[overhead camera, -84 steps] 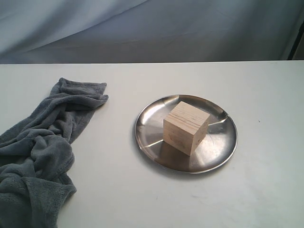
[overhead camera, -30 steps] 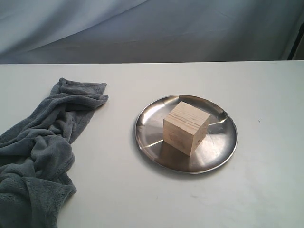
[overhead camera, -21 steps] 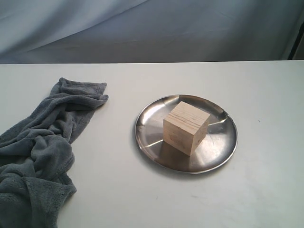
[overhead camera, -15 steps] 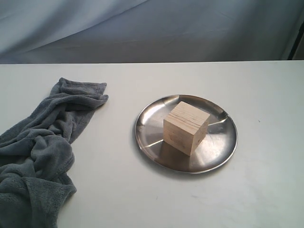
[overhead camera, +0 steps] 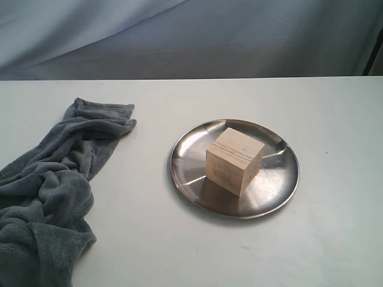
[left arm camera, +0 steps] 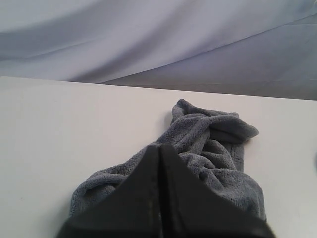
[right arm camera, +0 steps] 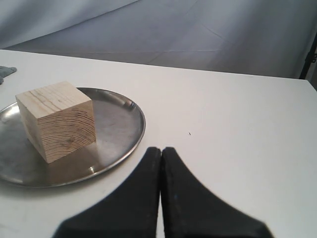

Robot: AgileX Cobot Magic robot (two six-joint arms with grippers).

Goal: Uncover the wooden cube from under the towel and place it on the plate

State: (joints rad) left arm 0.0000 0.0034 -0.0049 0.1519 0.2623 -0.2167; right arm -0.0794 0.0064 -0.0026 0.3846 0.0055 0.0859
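A draped blue-grey backdrop [overhead camera: 191,36] is hanging behind a white table [overhead camera: 335,239], which is carrying everything else. The towel [overhead camera: 54,191] is lying crumpled in a long bunch along the table's left side, well apart from the plate [overhead camera: 272,179], and is covering nothing that can be seen. The plate is sitting flat near the middle of the table, slightly to the right. The wooden cube [overhead camera: 234,160] is resting uncovered on the plate, about at its centre, turned so that one corner is pointing toward the front edge of the table. The left gripper [left arm camera: 159,148] is hovering on the towel's side with its two fingers pressed together on nothing, and the right gripper [right arm camera: 161,150] is hovering high and well away from the plate, likewise clenched and empty.
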